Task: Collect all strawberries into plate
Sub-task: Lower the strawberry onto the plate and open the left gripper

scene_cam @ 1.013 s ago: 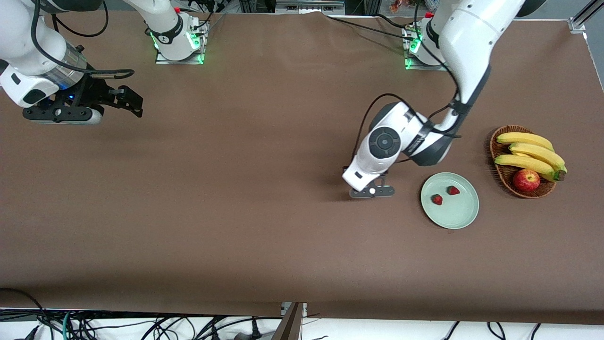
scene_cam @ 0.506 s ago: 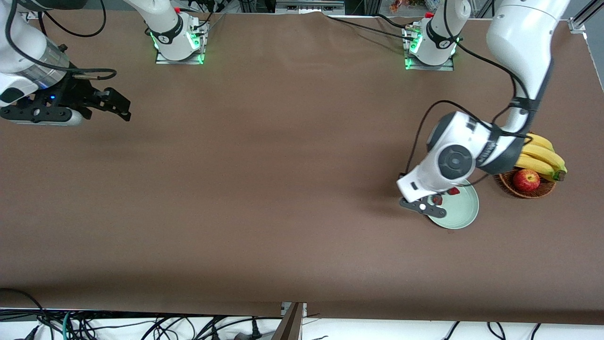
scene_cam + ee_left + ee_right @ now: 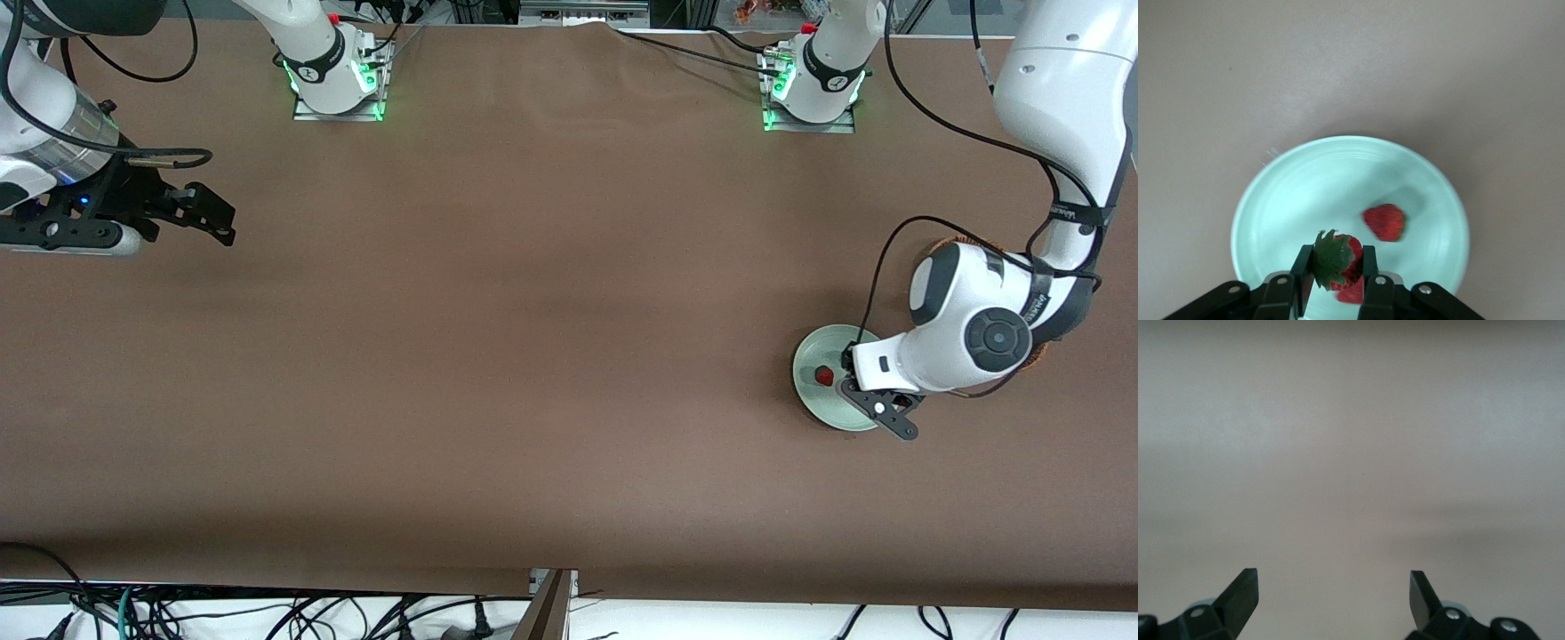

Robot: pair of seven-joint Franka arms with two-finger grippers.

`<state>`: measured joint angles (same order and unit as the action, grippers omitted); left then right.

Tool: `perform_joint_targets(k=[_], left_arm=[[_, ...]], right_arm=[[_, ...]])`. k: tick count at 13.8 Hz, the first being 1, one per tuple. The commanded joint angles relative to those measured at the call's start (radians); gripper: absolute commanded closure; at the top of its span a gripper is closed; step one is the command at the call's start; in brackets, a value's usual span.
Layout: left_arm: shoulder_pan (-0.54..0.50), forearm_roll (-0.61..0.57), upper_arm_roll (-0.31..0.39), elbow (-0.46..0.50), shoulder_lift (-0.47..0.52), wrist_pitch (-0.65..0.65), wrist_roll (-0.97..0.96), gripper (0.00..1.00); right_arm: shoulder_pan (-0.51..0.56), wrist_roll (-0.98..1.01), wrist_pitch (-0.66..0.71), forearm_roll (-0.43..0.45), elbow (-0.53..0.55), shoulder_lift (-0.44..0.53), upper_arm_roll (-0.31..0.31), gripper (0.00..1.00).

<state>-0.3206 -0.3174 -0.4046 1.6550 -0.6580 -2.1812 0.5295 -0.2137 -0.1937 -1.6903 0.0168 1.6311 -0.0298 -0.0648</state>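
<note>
Left wrist view gives you the clearest look: your left gripper (image 3: 1334,267) is up over the plate (image 3: 1291,193), fingers (image 3: 1302,265) clamped on a strawberry (image 3: 1337,259), green top facing the cam. The berry is pinched between the two pads, off the plate surface as far as you can see. A second strawberry (image 3: 1384,222) lies on the plate just ahead of the fingertips, toward the plate's middle, w/ a small gap between it and the held one. A bit of red (image 3: 1353,293) shows directly under the held berry, at the plate's edge closest to the gripper; likely another berry, but you can't tell for sure, most of it is hidden.

In the front view the left arm comes from its base and bends down over the plate (image 3: 811,351), so the wrist covers approx. half of it plus most of the basket (image 3: 1033,359) just beside it. The left gripper (image 3: 852,384) itself is mostly hidden there under the wrist. One loose berry (image 3: 825,376) shows on the uncovered part of the plate, right next to the gripper.

Your right gripper (image 3: 213,213) hangs over bare table (image 3: 498,356) at the right arm's end, well apart from the plate. Its fingers stand wide apart w/ nothing between them (image 3: 1333,590); that arm waits.
</note>
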Motion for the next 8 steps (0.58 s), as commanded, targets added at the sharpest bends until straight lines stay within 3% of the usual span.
perform_joint_targets(k=[1, 4, 6, 7, 8], left_arm=[[-0.032, -0.023, -0.014, -0.001, -0.049, -0.063, 0.116, 0.91], [-0.041, -0.023, -0.014, 0.0, -0.09, -0.091, 0.145, 0.79], [-0.041, -0.023, -0.014, 0.002, -0.088, -0.091, 0.149, 0.07], [-0.046, -0.023, -0.014, 0.0, -0.083, -0.088, 0.15, 0.0], [-0.052, -0.023, -0.014, -0.001, -0.08, -0.085, 0.15, 0.0]], right_arm=[[0.004, -0.006, 0.012, 0.005, -0.031, -0.01, 0.006, 0.0], [0.0, -0.006, 0.017, 0.002, -0.031, -0.01, 0.006, 0.0], [0.007, -0.003, 0.014, 0.003, -0.033, -0.016, 0.006, 0.0], [0.01, -0.001, 0.014, 0.003, -0.033, -0.016, 0.006, 0.0], [0.01, -0.001, 0.014, 0.003, -0.033, -0.018, 0.005, 0.0]])
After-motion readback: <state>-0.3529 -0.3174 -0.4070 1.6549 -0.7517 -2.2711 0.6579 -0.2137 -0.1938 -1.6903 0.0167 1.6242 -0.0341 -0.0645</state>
